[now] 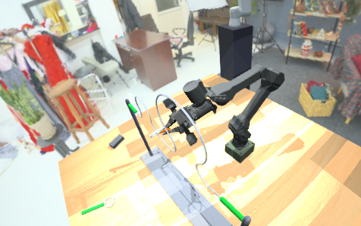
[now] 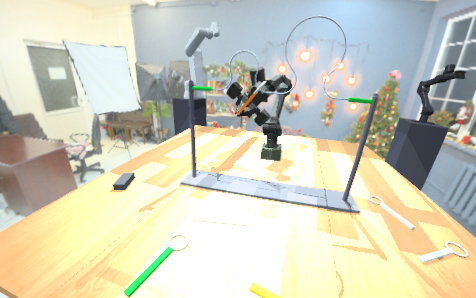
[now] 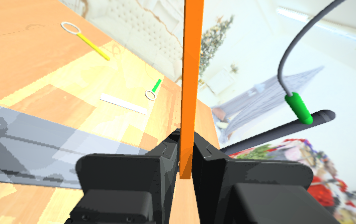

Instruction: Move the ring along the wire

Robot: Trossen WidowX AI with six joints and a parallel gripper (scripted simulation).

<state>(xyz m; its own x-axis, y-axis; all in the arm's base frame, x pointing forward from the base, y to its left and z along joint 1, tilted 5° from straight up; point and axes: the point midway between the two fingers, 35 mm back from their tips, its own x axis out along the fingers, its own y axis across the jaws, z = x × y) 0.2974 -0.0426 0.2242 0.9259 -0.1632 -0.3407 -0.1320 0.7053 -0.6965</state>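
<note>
My gripper (image 1: 167, 130) (image 2: 243, 107) (image 3: 184, 132) is shut on the orange handle (image 1: 164, 131) (image 2: 250, 102) (image 3: 192, 75) near its end. The ring (image 1: 155, 134) shows nearly edge-on beside the low stretch of grey wire between the two arches; it is outside the wrist view. I cannot tell whether the wire passes through it or touches it. The grey wire (image 1: 205, 149) (image 2: 317, 16) (image 3: 280, 65) runs between the near green part (image 1: 232, 208) (image 2: 360, 100) and the far green part (image 1: 131, 108) (image 2: 202, 88). One green part (image 3: 299, 107) shows right of the handle in the wrist view.
Two dark posts (image 2: 193, 135) (image 2: 361, 150) stand on a grey base (image 1: 171, 178) (image 2: 270, 193). A black block (image 1: 117, 141) (image 2: 124, 181) lies beyond one post. Loose ring tools with green (image 1: 92, 208) (image 2: 150, 270), white (image 2: 395, 215) and yellow (image 3: 93, 46) handles lie on the table.
</note>
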